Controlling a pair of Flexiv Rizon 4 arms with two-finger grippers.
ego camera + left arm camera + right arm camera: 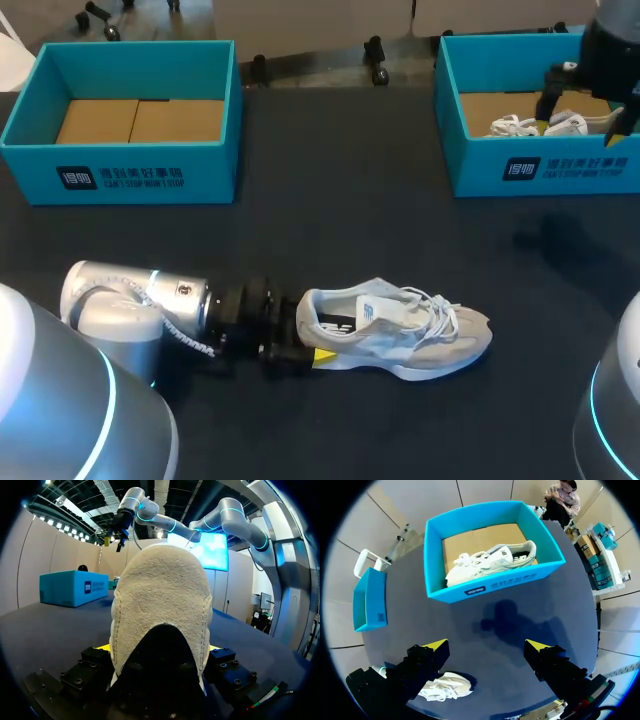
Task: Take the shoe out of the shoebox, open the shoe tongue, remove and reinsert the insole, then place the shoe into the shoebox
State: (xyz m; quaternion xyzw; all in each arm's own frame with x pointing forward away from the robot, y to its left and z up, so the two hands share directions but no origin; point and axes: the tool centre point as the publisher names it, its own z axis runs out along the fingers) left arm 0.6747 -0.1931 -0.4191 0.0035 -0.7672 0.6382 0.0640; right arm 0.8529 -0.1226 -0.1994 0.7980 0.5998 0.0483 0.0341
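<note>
shoe (160,605) heel gripped by left fingers (102,647) | right fingers (436,645) apart | shoebox (490,587) ahead

Left arm (135,300) lies low, jaws clamped on the shoe (400,328); right arm (610,50) hangs high, jaws spread.

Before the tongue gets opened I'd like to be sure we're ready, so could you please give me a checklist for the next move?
1. The shoe lies out on the table: ok.
2. The left gripper grips the heel from both sides: ok.
3. The right gripper is open and empty: ok.
4. The right gripper is near the tongue: not ok; it hangs up by the right box, far from the shoe.
5. The insole is seated in the shoe: cannot tell.
6. The left box is empty for the return: ok.
</note>
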